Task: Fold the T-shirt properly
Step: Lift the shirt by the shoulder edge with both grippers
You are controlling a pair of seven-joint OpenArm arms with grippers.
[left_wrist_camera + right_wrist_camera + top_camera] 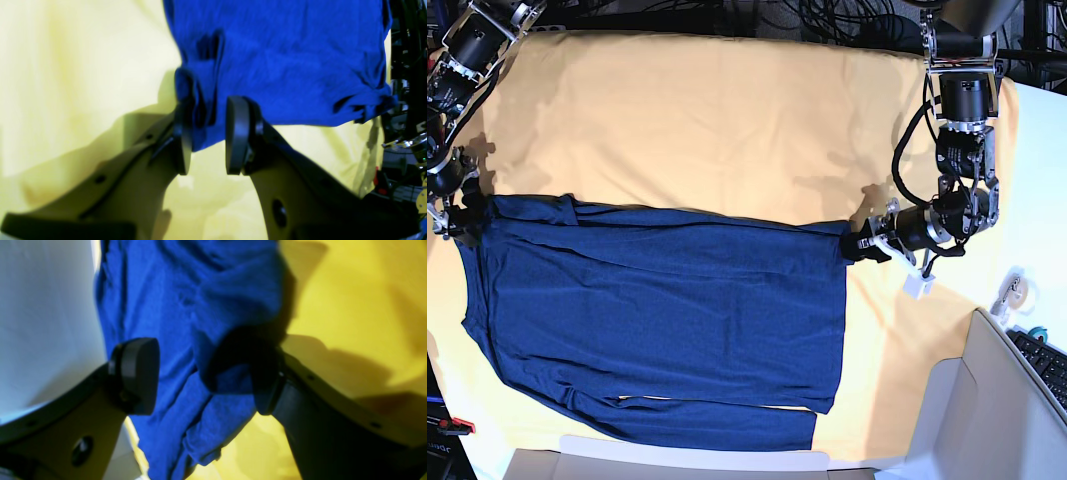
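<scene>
Your left tool point(859, 244), at the right of the base view, has its jaws narrowly parted around a bunched corner of the T-shirt point(657, 320); in the left wrist view point(204, 136) the fabric presses against one pad while a gap shows beside the other. Your right tool point(457, 215), at the left edge of the base view, stands wider in its wrist view point(203, 380): a fold drapes over one pad and the other pad stands clear of the cloth.

The T-shirt lies spread across the lower middle of the base view, its top edge pulled in a line between the two tools, and a sleeve folded along the bottom edge.

It rests on a yellow-orange cloth point(727, 110) covering the tabletop. A broad bare stretch of that cloth lies above the shirt and a narrower strip to its right.

The right tool sits in shadow at the frame edge, so its grip is hard to make out there. Both wrist views are blurred. At lower right a smooth grey object and a keyboard point(1047, 365) are cut off. No writing is readable.
</scene>
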